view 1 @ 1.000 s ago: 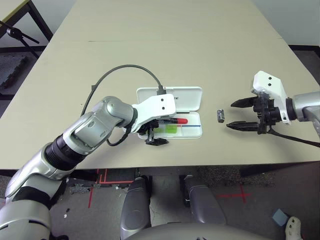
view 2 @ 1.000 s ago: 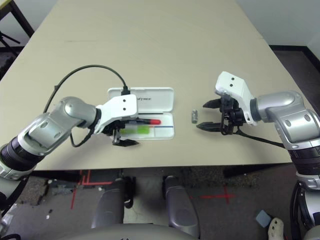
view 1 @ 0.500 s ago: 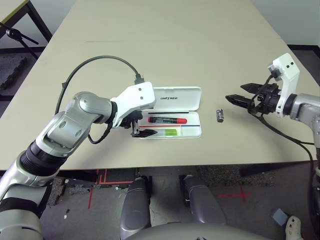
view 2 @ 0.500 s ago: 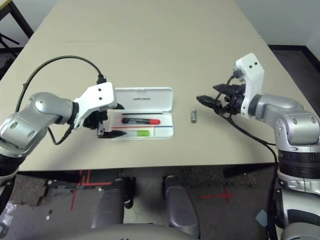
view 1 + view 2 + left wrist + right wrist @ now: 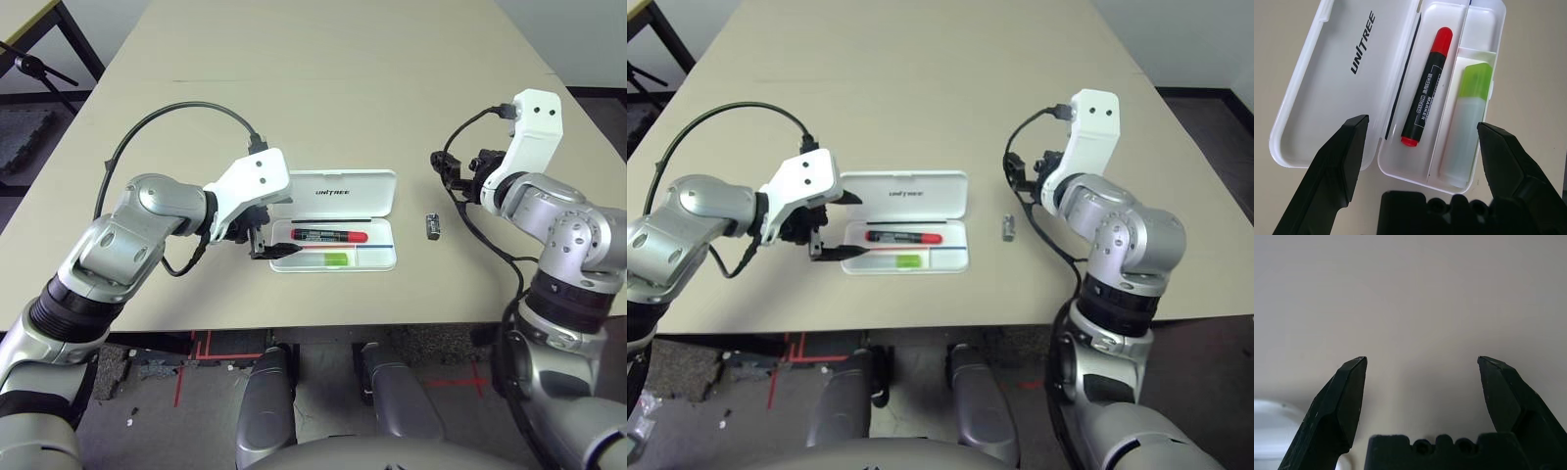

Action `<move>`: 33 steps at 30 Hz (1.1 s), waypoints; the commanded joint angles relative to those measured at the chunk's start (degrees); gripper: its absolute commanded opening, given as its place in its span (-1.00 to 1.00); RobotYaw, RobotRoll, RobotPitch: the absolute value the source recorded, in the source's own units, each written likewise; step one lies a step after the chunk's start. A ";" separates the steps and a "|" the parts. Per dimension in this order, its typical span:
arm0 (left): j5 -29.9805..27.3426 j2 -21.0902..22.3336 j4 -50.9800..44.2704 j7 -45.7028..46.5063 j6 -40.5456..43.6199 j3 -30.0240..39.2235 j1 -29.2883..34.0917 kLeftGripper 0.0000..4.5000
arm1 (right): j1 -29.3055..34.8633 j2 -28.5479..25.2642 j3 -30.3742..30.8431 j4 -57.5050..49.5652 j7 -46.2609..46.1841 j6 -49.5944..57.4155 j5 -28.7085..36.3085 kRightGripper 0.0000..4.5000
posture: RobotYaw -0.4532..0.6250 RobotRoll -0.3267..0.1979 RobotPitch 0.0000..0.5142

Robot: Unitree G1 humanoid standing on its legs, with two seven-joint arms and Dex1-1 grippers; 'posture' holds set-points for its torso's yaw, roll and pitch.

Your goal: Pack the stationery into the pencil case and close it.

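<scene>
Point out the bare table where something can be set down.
Free: the table beyond the pencil case, and the near strip before it. Crowded: left pincer at the case's left end; grey cylinder below the right pincer.

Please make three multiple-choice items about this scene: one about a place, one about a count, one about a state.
1. Where is the stubby dark grey cylinder?
A. on the table, right of the case
B. inside the case
C. in the right gripper

2. How many stationery items lie in the white hard-plastic pencil case?
A. none
B. two
C. three

3. The case's lid is
A. shut
B. missing
C. open, lying flat

Answers: 1 A, it lies on the beige table, apart from the case. 2 B, the black-and-red marker pen and the white flat stick with a lime-green cap. 3 C, the printed lid lies flat.
</scene>
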 commanded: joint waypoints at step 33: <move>0.65 0.48 -1.32 0.87 0.55 -0.12 1.97 1.00 | 11.87 -12.43 13.87 -2.40 12.52 -0.70 0.63 -0.86 | -0.43 0.25 -0.20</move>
